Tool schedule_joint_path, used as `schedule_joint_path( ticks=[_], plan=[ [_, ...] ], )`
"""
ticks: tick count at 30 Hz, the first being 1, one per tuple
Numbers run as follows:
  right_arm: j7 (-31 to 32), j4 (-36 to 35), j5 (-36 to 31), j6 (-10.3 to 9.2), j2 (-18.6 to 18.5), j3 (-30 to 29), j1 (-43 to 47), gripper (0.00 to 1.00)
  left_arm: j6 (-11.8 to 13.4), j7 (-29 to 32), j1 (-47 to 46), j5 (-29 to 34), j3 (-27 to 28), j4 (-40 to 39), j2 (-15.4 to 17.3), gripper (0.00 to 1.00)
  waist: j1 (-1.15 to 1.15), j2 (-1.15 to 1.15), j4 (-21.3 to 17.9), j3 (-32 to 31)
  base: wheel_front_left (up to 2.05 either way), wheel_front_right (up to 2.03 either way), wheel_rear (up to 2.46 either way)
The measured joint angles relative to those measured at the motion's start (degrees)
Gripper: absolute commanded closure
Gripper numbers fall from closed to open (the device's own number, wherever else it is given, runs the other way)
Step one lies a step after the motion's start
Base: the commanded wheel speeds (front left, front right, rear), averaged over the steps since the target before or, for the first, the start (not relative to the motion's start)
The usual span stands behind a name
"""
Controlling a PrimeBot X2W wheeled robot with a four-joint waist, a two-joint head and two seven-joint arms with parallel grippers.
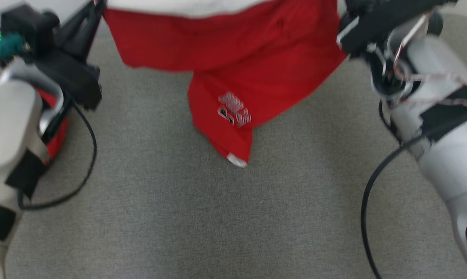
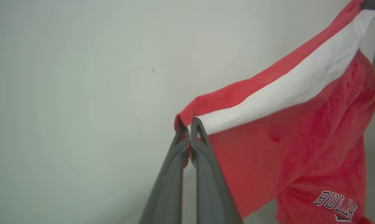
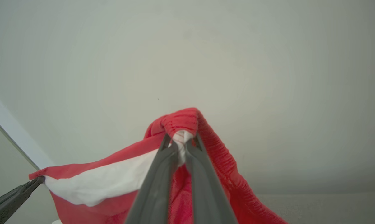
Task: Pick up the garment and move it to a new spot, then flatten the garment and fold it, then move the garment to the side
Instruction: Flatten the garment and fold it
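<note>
Fingers (image 2: pixel 172 174) of left gripper (image 2: pixel 190 126) pinched shut on corner of garment (image 2: pixel 299 140), where white band meets red. Right gripper (image 3: pixel 181 140) likewise clamped on bunched opposite corner. Garment, red shorts, hangs stretched between both grippers over grey woven surface (image 1: pixel 233 224). Leg with pale lettering (image 1: pixel 235 110) droops lowest; whether its white-tipped hem touches surface, cannot tell. Black cables (image 1: pixel 367 201) loop off pale forearms (image 1: pixel 9 124) either side. Plain pale wall (image 2: pixel 81 93) behind.

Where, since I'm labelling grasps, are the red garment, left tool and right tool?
red garment (image 1: pixel 233 50), head view, hanging red cloth.
left tool (image 2: pixel 190 127), left wrist view, between its fingertips.
right tool (image 3: pixel 181 140), right wrist view, between its fingertips.
</note>
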Motion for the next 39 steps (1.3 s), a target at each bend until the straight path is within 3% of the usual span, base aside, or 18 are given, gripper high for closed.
schedule_joint_path(
  ticks=[8, 13, 21, 28, 39],
  plan=[
    [-0.60, 10.59, 4.24, -0.01, 3.11, -1.19, -16.49, 1.00, 0.00, -0.82, -16.86, -2.72, -4.86, 7.50, -0.51, 1.00, 0.00, 0.00, -0.30, 5.76, 0.00, 0.00, 0.00],
    [-4.20, 15.90, 4.43, -0.01, 4.33, -1.49, -23.52, 1.00, -0.01, -2.05, -25.37, -3.00, -6.32, 12.92, -0.98, 1.00, 0.01, 0.00, 0.04, 8.02, 0.00, 0.00, 0.00],
    [-8.01, 19.16, 2.09, 0.00, 2.52, -0.49, -32.12, 1.00, 0.51, -5.61, -34.60, -2.11, -6.50, 17.58, -3.83, 1.00, -0.01, 0.00, 2.07, 11.59, 0.00, 0.00, 0.00],
    [-8.40, 17.92, 2.76, 0.00, 2.56, 2.31, -31.69, 1.00, 1.27, -5.94, -34.30, -1.89, -5.46, 17.82, -4.90, 1.00, 0.00, 0.00, 3.39, 15.87, 0.00, 0.00, 0.00],
    [-8.50, 3.69, 8.80, -0.01, -2.86, 11.83, -18.12, 1.00, 3.12, -6.10, -17.33, -1.63, -0.75, 1.29, -2.96, 1.00, -0.01, 0.00, 2.81, 17.68, 0.00, 0.00, 0.00]
  ],
)
